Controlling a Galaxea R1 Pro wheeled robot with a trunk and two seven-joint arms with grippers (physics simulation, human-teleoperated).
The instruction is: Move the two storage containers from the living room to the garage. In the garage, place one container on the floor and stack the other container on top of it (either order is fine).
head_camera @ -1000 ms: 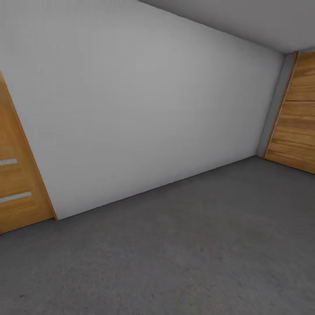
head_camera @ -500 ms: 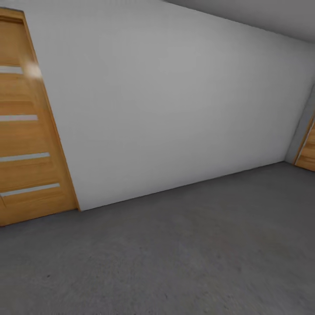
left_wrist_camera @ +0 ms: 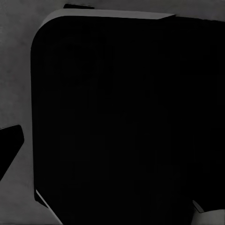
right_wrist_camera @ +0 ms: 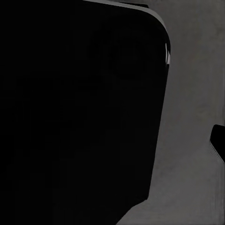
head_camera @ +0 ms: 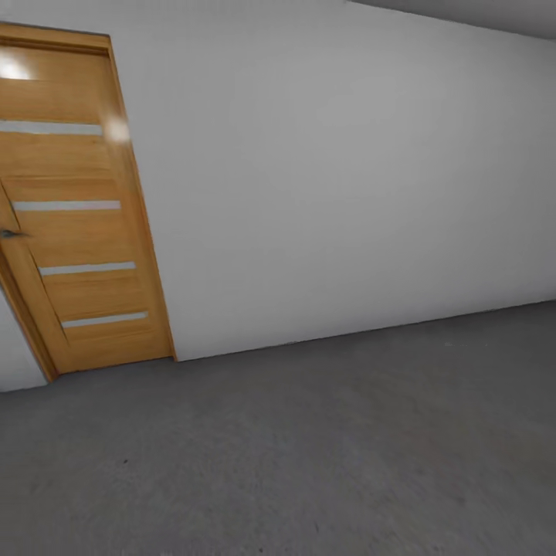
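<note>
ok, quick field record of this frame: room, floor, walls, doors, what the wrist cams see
room: bare, looks like the garage
floor: dark grey speckled concrete
wall: plain pale grey
door: wooden panel door with pale horizontal strips, at the head view's left, looks shut
left wrist view: large black rounded shape over grey floor
right wrist view: similar black shape over grey floor
grippers: state cannot be told

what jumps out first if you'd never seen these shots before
The wooden panel door at the left of the head view stands out, warm orange with four pale horizontal strips, against the plain pale grey wall. Below both spreads the dark grey speckled concrete floor. In each wrist view a large black rounded shape blocks most of the picture, with grey floor at its edges.
</note>
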